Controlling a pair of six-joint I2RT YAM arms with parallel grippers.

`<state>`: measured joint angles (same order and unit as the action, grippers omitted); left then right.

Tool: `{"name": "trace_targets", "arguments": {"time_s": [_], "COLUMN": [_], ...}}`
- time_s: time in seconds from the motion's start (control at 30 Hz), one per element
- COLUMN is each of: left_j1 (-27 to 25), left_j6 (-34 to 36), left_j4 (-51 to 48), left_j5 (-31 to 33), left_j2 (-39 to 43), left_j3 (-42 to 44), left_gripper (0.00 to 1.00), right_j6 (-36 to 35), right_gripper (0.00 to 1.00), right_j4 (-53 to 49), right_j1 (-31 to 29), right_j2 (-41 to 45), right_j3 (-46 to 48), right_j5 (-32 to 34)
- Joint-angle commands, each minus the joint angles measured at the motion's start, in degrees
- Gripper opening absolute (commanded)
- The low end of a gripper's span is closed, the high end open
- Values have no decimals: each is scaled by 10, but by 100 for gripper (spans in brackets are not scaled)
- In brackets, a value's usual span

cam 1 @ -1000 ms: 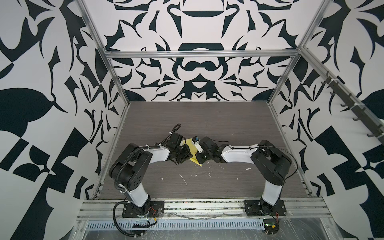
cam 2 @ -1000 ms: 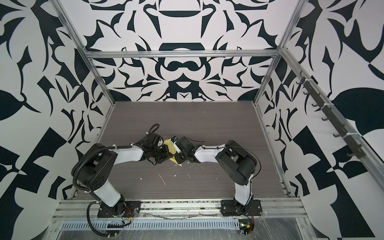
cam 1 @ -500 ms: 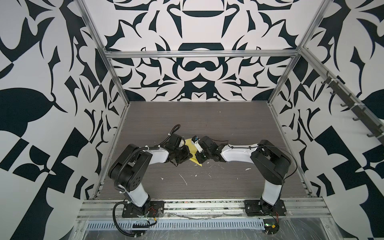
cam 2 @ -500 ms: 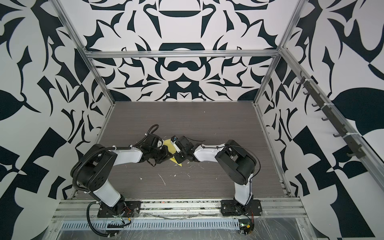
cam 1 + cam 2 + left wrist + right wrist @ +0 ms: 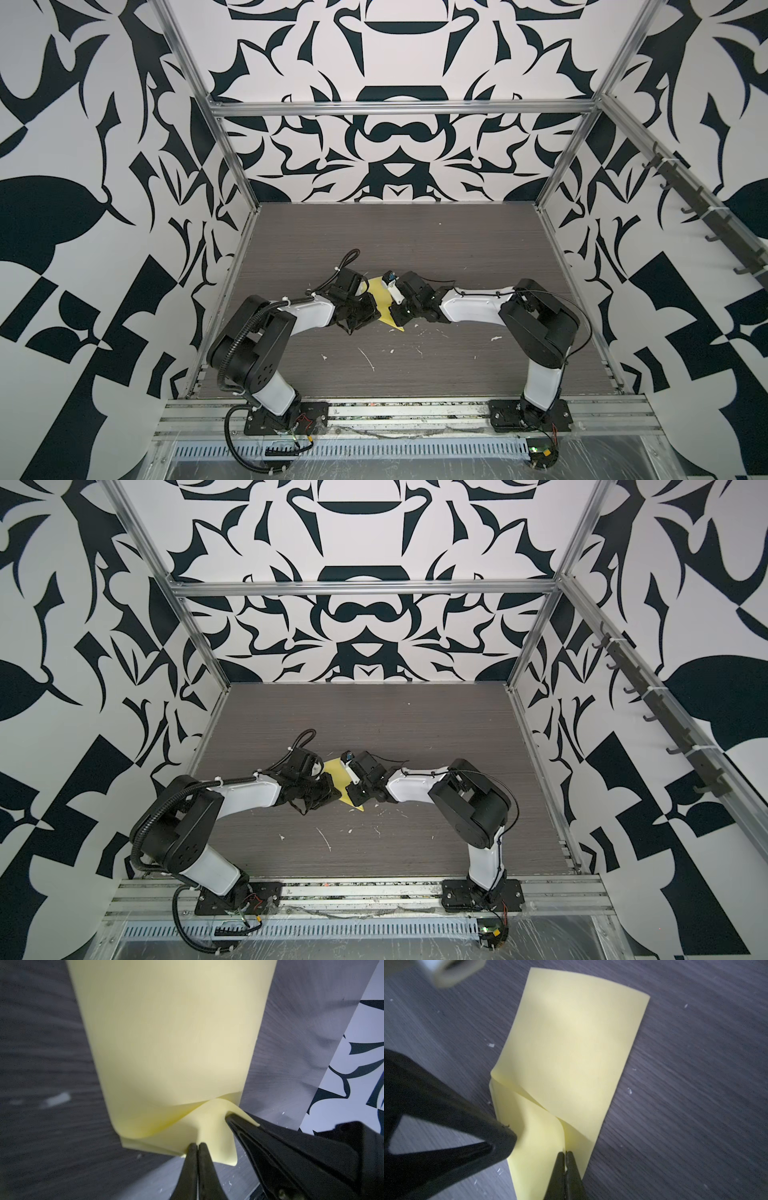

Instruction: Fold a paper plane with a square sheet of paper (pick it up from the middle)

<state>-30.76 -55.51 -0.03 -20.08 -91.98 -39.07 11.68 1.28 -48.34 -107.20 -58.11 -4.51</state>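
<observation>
Not much changes from a second ago: your left gripper (image 5: 197, 1146) and right gripper (image 5: 565, 1154) both stay pinched on the folded yellow paper sheet (image 5: 384, 297), which sits between them on the table (image 5: 415, 241).

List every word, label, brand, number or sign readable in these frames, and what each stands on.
None. The yellow paper is blank on every face shown; the walls carry only abstract black shapes; no legible marking shows on the arms.
</observation>
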Motion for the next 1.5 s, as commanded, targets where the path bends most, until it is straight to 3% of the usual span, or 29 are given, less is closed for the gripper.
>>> {"name": "trace_targets", "arguments": {"time_s": [0.0,0.33,0.7,0.97,1.47], "left_j1": [-1,-1,-1,-1,0], "left_j6": [-1,-1,-11,-12,-8], "left_j4": [-27,-49,0,-28,-60], "left_j5": [15,25,-3,12,46], "left_j2": [-6,-18,21,-24,-27], "left_j3": [-5,-17,-31,-45,-17], "left_gripper": [6,5,6,4,2], "right_j6": [3,3,3,4,12], "right_gripper": [0,0,0,0,2], "right_j4": [-37,-43,-44,-46,-58], "right_j1": [2,2,2,2,2], "right_j2": [-19,-22,-25,-26,-19], "right_j3": [-4,-14,-15,-15,-38], "right_j5": [-3,-6,-7,-7,-15]}}
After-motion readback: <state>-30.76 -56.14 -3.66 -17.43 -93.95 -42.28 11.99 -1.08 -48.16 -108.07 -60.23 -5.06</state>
